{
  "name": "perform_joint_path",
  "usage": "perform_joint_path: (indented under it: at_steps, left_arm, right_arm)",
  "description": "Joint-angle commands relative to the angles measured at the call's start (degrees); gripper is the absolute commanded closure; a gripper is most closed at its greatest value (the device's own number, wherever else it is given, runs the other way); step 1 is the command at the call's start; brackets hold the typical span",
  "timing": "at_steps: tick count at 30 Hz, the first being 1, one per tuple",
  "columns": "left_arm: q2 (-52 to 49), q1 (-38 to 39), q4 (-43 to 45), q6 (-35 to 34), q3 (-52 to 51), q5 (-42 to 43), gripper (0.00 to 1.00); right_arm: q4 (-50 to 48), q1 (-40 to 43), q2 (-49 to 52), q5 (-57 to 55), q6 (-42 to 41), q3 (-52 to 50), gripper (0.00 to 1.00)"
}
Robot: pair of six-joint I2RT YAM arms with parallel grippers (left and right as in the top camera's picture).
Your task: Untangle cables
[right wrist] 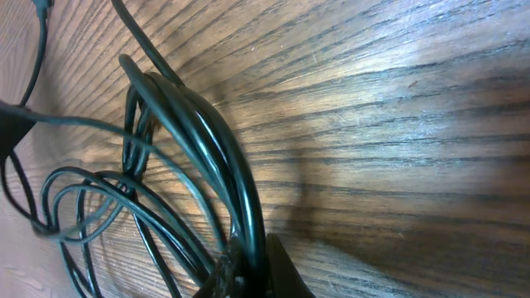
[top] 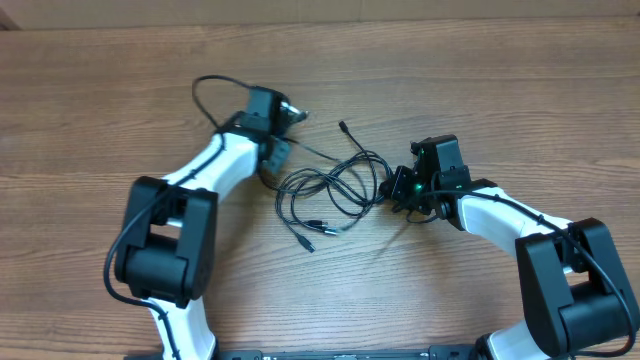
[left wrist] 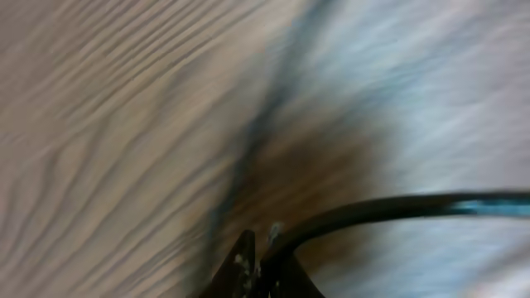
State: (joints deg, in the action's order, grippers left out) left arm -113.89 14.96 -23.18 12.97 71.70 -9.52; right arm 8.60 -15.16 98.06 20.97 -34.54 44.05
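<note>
Jaws, right gripper [right wrist: 248, 271]: shut beside a thick bunch of the cables [right wrist: 219, 157] | jaws, left gripper [left wrist: 255, 266]: clamped on one strand | cables: overlapping loops on table [top: 500, 90] between both arms | progress: early, judged; both jaws shut, loops not yet separated, no cord laid out alone

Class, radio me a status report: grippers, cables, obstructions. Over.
Left gripper shut on one strand of the cables. Right gripper shut beside their looped bundle. No obstruction seen.
</note>
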Motion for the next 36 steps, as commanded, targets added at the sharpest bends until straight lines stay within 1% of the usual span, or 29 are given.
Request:
perform_joint_path:
  at_steps: [1,2,4,6,7,8,10,12,13,14,15,16,17,18,20,22,24,25,26,27,28,30,31,33,36]
  left_arm:
    - [5.16,-5.49,-1.88,-14.43,-0.15,-3.23,0.89]
    - [6.82,-7.26,-2.56,-15.96,-0.15,-1.49,0.89]
    - [11.17,-12.04,-3.58,-18.47,-0.15,6.62,0.88]
    - [13.33,-15.06,-3.63,-20.17,-0.15,12.35,0.88]
    - [13.97,-16.15,-3.65,-20.92,-0.15,14.36,0.87]
    - [15.02,-18.34,-3.67,-22.43,-0.15,18.56,0.85]
    - [15.78,-21.18,-3.67,-24.3,-0.15,24.94,0.83]
    - [15.8,-25.22,-3.65,-26.77,-0.17,35.17,0.83]
    - [15.76,-25.88,-3.67,-26.93,-0.2,36.61,0.83]
    - [15.76,-27.69,-3.8,-26.97,-0.2,40.39,0.83]
    - [15.76,-28.48,-3.8,-26.97,-0.2,42.32,0.8]
    - [15.76,-29.09,-3.82,-26.91,-0.2,44.78,0.66]
    - [15.76,-29.33,-4.09,-26.47,-0.2,47.01,0.49]
    - [15.76,-29.29,-4.42,-25.53,-0.2,47.71,0.41]
    - [15.76,-28.17,-5.57,-23.08,-0.2,48.06,0.36]
    - [15.76,-26.73,-5.79,-23.06,-0.22,48.09,0.28]
    - [15.76,-24.74,-5.6,-23.12,-0.22,48.09,0.13]
    - [15.76,-23.71,-5.62,-23.3,-0.24,48.06,0.16]
    - [15.67,-22.4,-5.73,-23.3,-0.37,48.02,0.25]
    - [15.52,-21.11,-5.46,-23.3,-0.42,47.65,0.31]
    - [15.28,-19.45,-5.25,-23.74,-0.42,46.71,0.32]
    - [14.88,-15.65,-5.44,-28.55,-0.39,41.75,0.44]
    - [14.84,-14.43,-5.79,-30.16,-0.39,39.82,0.47]
    - [14.84,-10.4,-6.86,-33.2,0.35,35.06,0.49]
    - [14.75,-3.69,-13.6,-35.54,6.43,27.17,0.47]
  right_arm:
    - [-0.11,-0.37,0.39,-0.85,-0.15,-0.61,0.96]
    - [-0.11,-0.37,0.39,-0.85,-0.15,-0.61,0.96]
    - [-0.11,-0.37,0.39,-0.83,-0.15,-0.61,0.96]
    - [-0.11,-0.37,0.39,-0.83,-0.17,-0.61,0.96]
    - [-0.11,-0.37,0.39,-0.83,-0.17,-0.61,0.96]
    - [-0.09,-0.37,0.39,-0.83,-0.17,-0.61,0.96]
    - [-0.09,-0.37,0.39,-0.83,-0.17,-0.61,0.96]
    - [-0.09,-0.37,0.39,-0.83,-0.15,-0.61,0.96]
    - [-0.09,-0.37,0.39,-0.83,-0.15,-0.61,0.96]
    - [-0.09,-0.37,0.39,-0.83,-0.15,-0.61,0.96]
    - [-0.09,-0.37,0.39,-0.83,-0.17,-0.61,0.96]
    - [-0.09,-0.37,0.39,-0.83,-0.17,-0.61,0.96]
    - [-0.11,-0.37,0.39,-0.83,-0.17,-0.61,0.96]
    - [-0.11,-0.37,0.39,-0.83,-0.17,-0.61,0.96]
    - [-0.2,-0.37,0.39,-0.79,-0.2,-0.61,0.96]
    - [-0.28,-0.37,0.39,-0.79,-0.2,-0.61,0.96]
    - [-0.26,-0.37,0.39,-0.79,-0.17,-0.61,0.96]
    - [-0.22,-0.37,0.39,-0.79,-0.17,-0.61,0.96]
    - [-0.15,-0.37,0.39,-0.81,-0.17,-0.61,0.96]
    - [-0.15,-0.37,0.39,-0.79,-0.17,-0.61,0.96]
    - [-0.15,-0.37,0.39,-0.79,-0.17,-0.61,0.96]
    - [-0.26,-0.37,0.39,-0.79,-0.2,-0.61,0.96]
    - [-0.26,-0.37,0.39,-0.79,-0.2,-0.61,0.96]
    - [-0.26,-0.37,0.39,-0.79,-0.2,-0.61,0.96]
    - [-0.26,-0.37,0.39,-0.79,-0.17,-0.61,0.96]
